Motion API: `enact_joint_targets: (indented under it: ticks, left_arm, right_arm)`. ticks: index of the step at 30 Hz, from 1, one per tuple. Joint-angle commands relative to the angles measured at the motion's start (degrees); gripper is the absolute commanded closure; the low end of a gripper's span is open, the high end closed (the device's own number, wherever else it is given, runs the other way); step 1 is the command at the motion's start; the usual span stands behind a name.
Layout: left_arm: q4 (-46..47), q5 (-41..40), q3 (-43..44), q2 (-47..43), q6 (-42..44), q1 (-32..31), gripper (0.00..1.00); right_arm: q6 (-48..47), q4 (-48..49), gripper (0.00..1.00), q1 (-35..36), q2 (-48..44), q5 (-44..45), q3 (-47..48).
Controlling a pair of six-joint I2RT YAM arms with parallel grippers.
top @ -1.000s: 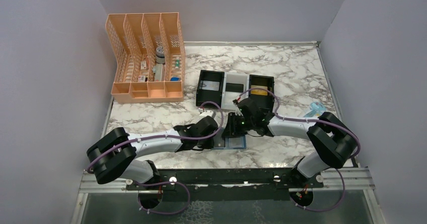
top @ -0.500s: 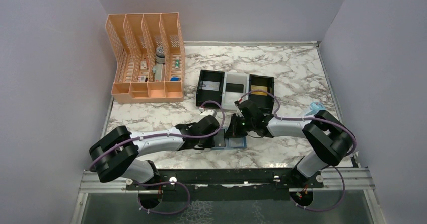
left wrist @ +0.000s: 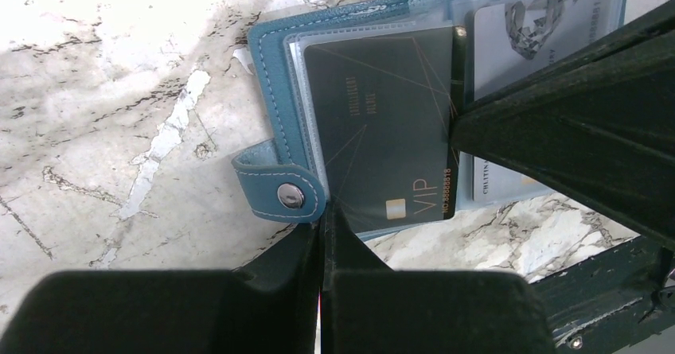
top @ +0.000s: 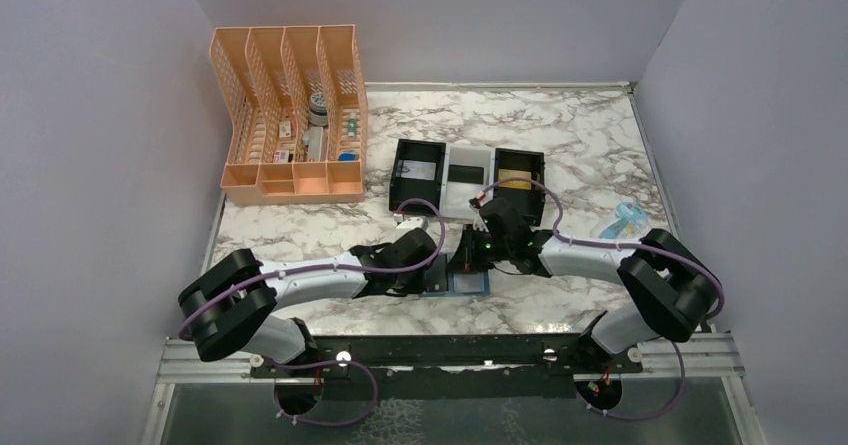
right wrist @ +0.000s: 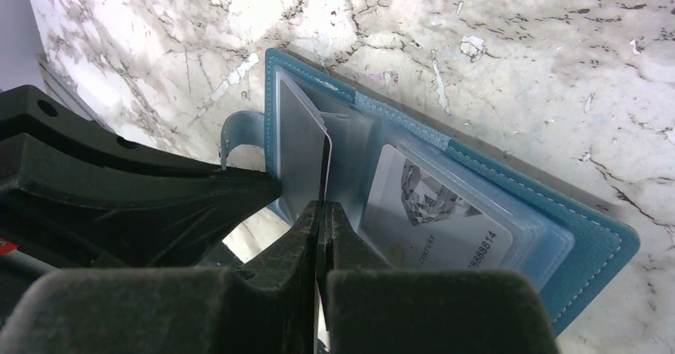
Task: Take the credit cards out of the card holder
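Note:
The teal-blue card holder (top: 467, 283) lies open on the marble near the front edge. In the left wrist view the card holder (left wrist: 275, 83) holds a black card (left wrist: 382, 123) marked VIP in one clear pocket and a silver-grey card (left wrist: 525, 28) in the other. My left gripper (left wrist: 326, 215) is shut on the holder's near edge beside its snap tab. My right gripper (right wrist: 322, 207) is shut on the black card's (right wrist: 302, 147) edge, and the card tilts up out of its pocket. The silver-grey card (right wrist: 434, 211) lies flat beside it. No gold card shows in the holder.
A black-and-white three-compartment tray (top: 467, 155) stands just behind the grippers, with a gold-coloured patch (top: 516, 179) in its right compartment. An orange mesh organizer (top: 290, 115) is at the back left. A small blue object (top: 622, 217) lies at the right edge.
My right gripper has risen slightly over the card holder. The left gripper stays at the holder's left edge.

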Motion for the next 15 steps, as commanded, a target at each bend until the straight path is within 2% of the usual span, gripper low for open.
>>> enact_joint_targets:
  ticks: [1,15]
  left_arm:
    - [-3.64,-1.41,-0.40,2.66,-0.91,-0.65,0.97]
    - [-3.48,-1.00,-0.18,2.52,0.74,-0.74,0.98]
  right_arm:
    - [0.03,-1.76,0.99,0.23,-2.73,-0.57,0.00]
    - [-2.13,-4.98,0.99,-0.72,-3.36,1.22,0.11]
